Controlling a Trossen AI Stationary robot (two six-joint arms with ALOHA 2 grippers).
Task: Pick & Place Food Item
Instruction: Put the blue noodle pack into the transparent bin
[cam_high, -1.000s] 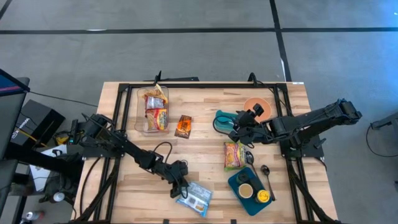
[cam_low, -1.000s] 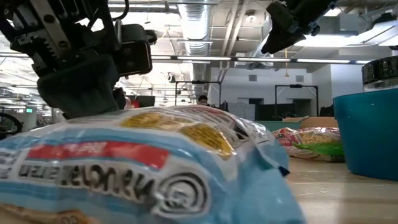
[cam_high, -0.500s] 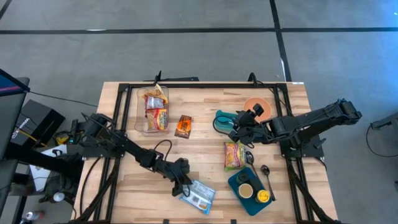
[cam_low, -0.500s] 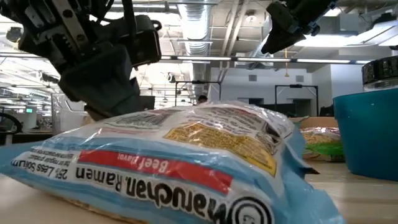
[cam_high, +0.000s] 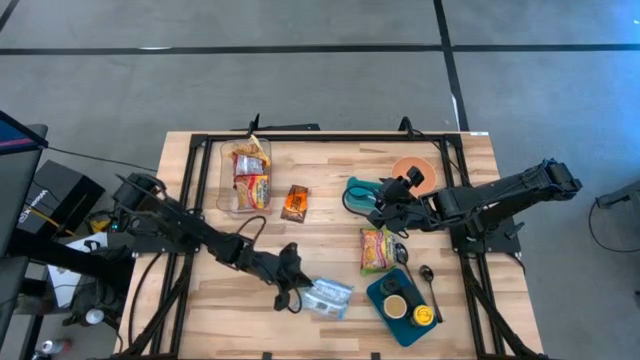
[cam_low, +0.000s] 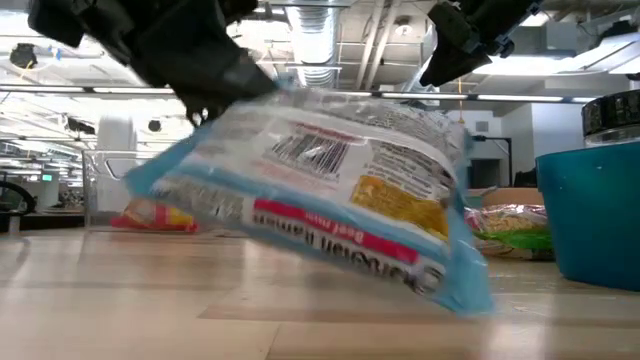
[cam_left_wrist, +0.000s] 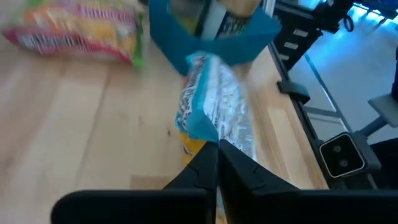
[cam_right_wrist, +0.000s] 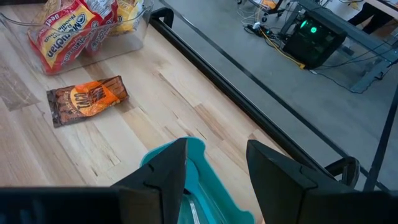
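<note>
lifted since a second ago, the blue ramen packet (cam_low: 320, 195) no longer lies flat; we see it tilted, one end up, its low corner close above the table (cam_high: 330, 250). our left gripper (cam_high: 297, 292) is pinched tight on its edge, near the front of the table, well to the left of the blue tray (cam_high: 400, 312). farther back lies a green snack bag (cam_high: 376, 250). our right gripper (cam_high: 383, 208) hangs half open above a teal bowl (cam_right_wrist: 205, 180). beyond, an orange packet (cam_high: 294, 203) lies beside a clear bin (cam_high: 246, 175) with noodles.
</note>
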